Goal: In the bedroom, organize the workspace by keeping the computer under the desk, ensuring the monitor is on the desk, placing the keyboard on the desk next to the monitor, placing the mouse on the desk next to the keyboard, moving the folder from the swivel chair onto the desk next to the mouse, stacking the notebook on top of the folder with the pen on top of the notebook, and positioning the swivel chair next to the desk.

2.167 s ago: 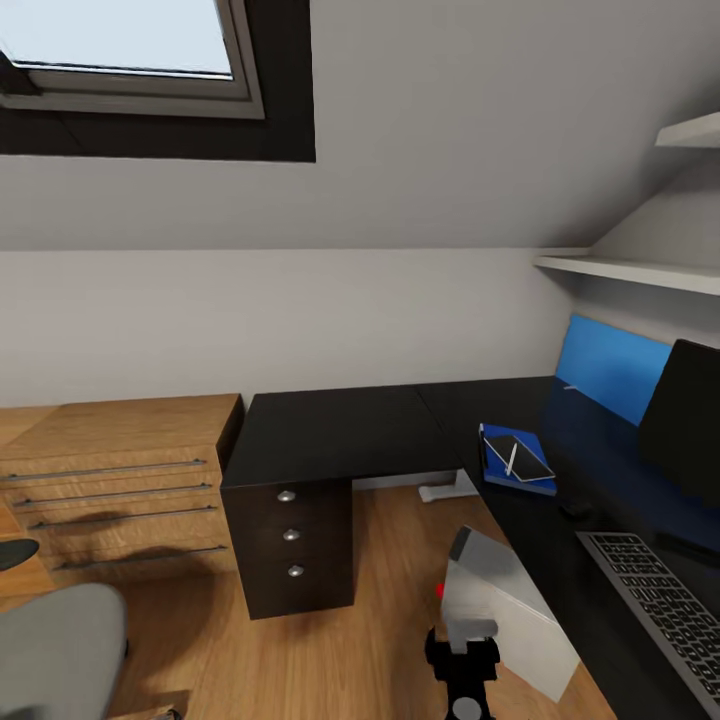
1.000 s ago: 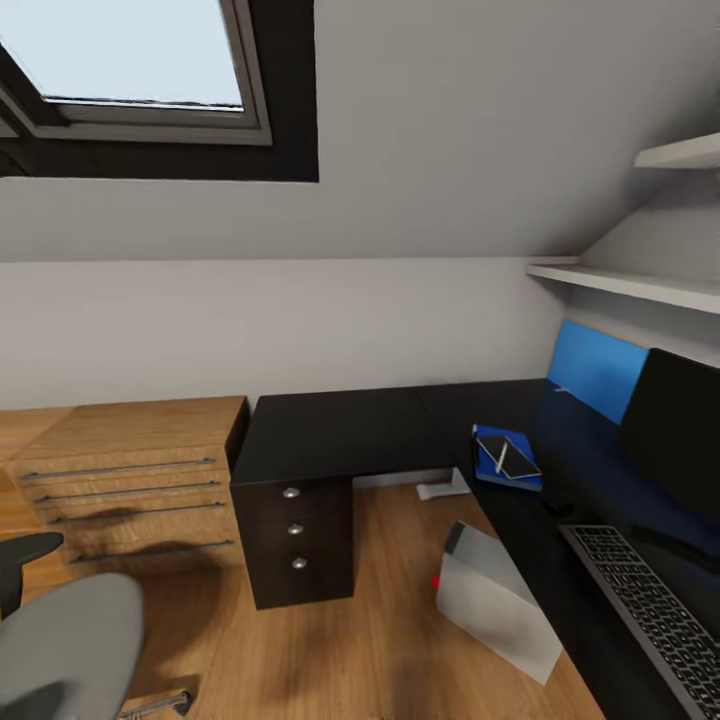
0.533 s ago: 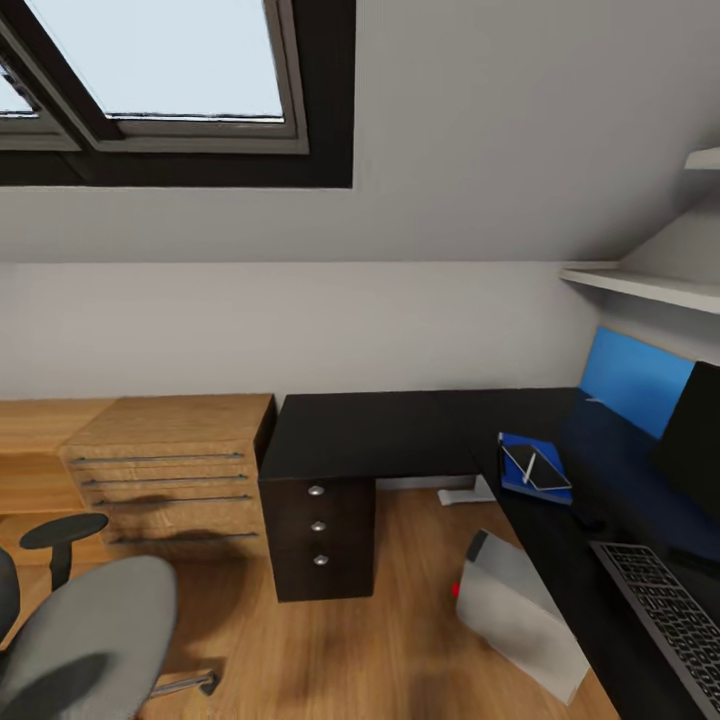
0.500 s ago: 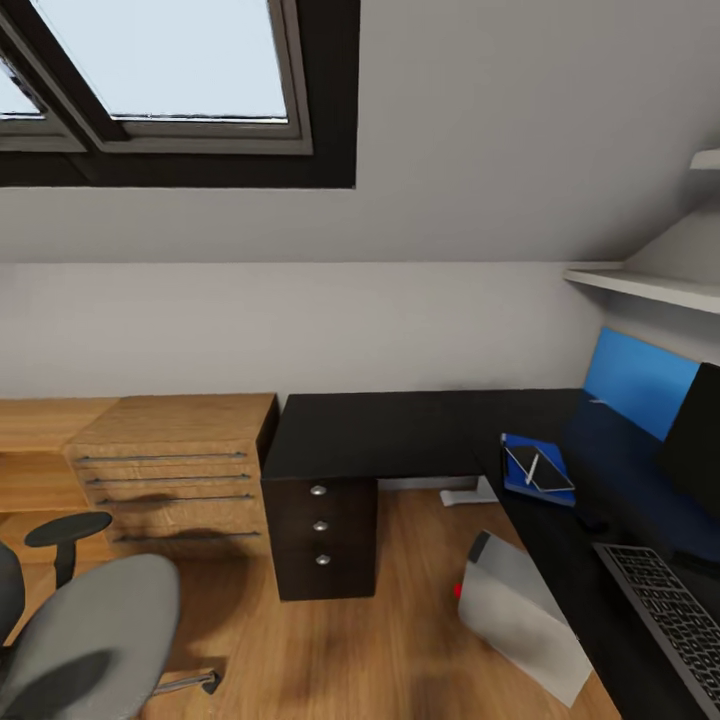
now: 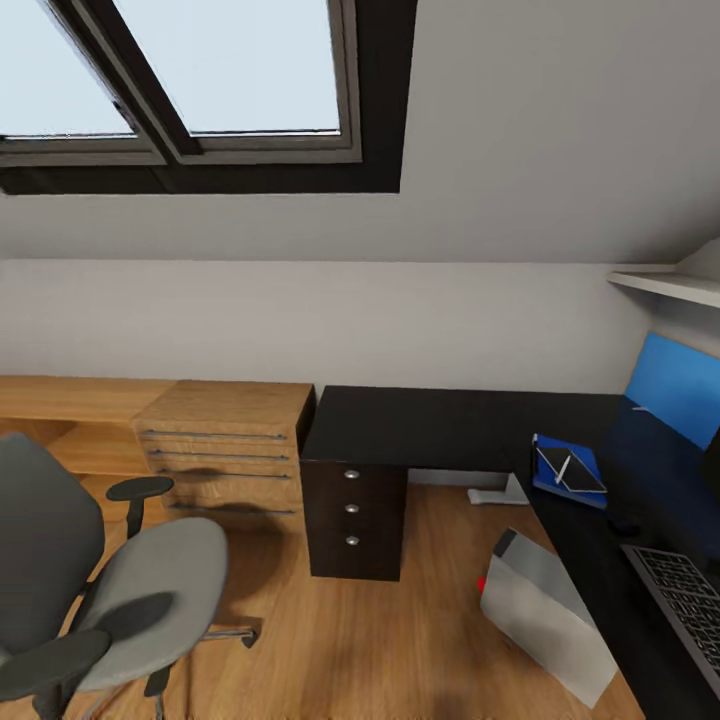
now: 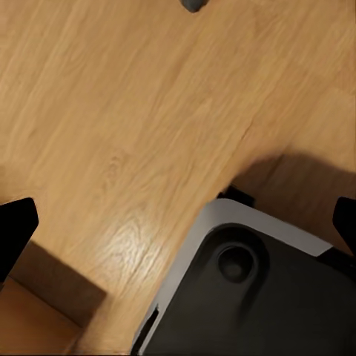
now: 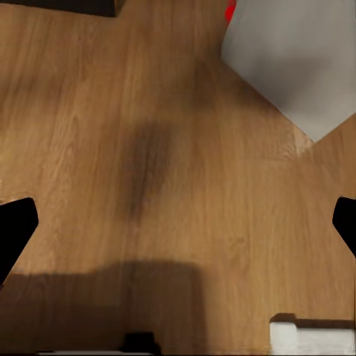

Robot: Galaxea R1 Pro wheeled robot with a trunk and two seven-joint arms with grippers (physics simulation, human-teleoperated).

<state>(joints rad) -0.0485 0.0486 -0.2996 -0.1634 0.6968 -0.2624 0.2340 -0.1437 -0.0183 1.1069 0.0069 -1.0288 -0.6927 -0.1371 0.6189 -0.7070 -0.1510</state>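
Table [image 5: 430, 425] side looks done, folder [image 5: 568, 470] stack near its inner corner, so we're on the swivel chair [image 5: 120, 590], well apart from the table; both jaws spread, holding nothing; next we reach it and push.

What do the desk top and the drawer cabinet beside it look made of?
Desk top: glossy black laminate or lacquer, judging by the blue reflection near the folder. Cabinet: light wood or wood-look veneer, visible grain, with metal bar handles.
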